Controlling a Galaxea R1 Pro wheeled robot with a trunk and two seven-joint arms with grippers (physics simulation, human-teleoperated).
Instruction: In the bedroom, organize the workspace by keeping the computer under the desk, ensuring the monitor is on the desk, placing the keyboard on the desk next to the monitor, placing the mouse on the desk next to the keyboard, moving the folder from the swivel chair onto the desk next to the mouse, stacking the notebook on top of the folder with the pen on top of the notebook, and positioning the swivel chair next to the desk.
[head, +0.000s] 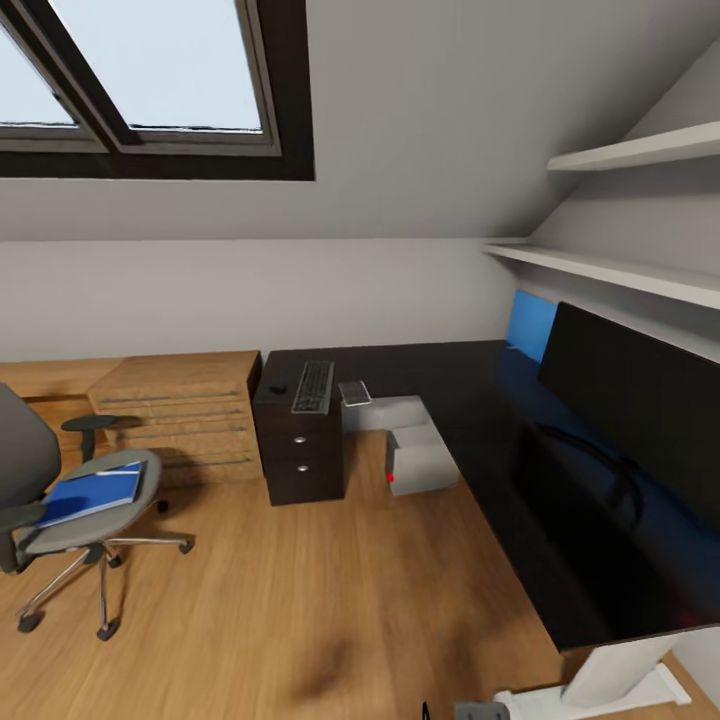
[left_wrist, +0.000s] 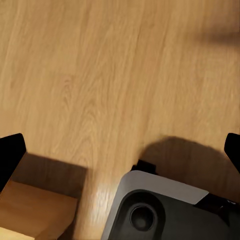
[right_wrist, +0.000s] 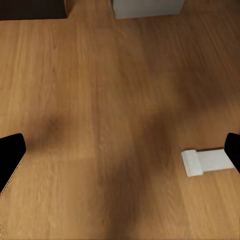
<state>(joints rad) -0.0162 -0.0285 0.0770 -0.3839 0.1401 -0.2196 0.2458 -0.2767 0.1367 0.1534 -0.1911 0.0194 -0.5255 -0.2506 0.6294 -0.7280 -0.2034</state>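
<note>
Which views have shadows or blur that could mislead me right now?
Head view: soft dark shadow patch on the floor; monitor edges look smeared. Left wrist view: the robot's base casts a broad shadow. Right wrist view: diffuse shadows across the planks, mildly soft.

Soft, even daylight falls from the skylight (head: 150, 70) above the worktop (head: 450, 400); its panes are washed out to pale blue-white. No hard glare anywhere. The worktop is glossy and mirrors the monitor (head: 640, 400) dimly. Faint blurred shadows lie on the floor (head: 300, 580) below the worktop's near end and under the chair (head: 80, 500). Both wrist views are bright, with broad smudged shadows on the planks. The head view stretches lines toward its edges. Textures look slightly soft throughout.
</note>
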